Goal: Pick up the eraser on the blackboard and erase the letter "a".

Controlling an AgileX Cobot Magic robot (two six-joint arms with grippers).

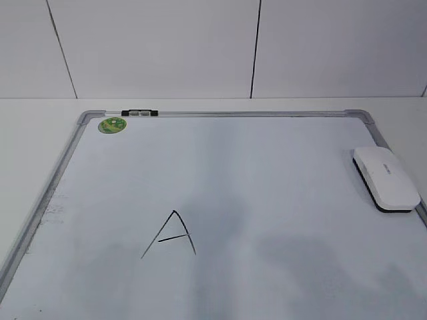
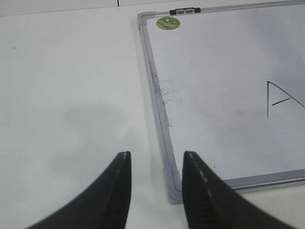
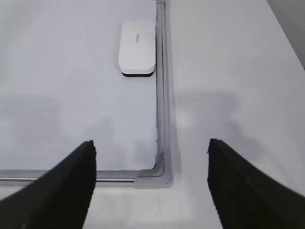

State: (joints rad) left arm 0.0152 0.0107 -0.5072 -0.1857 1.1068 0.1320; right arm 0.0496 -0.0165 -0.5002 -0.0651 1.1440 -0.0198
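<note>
We see the right gripper [image 3: 151,186] with its fingers [image 3: 66,191] spread wide and empty above the blackboard's [image 3: 71,95] near corner. The left gripper [image 2: 156,183] has its fingers [image 2: 114,191] partly apart, pinching nothing, over the tabletop [image 2: 71,95]. Ahead lies the eraser [image 3: 137,48], a white rounded block on a thin black base, flat beside the board's right frame. A drawn capital "A" [image 1: 170,235] sits mid-board.

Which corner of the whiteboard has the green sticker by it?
The far left corner in the exterior view: the green sticker sits just inside the blackboard frame there, beside a black clip. The other visible corners are bare.
</note>
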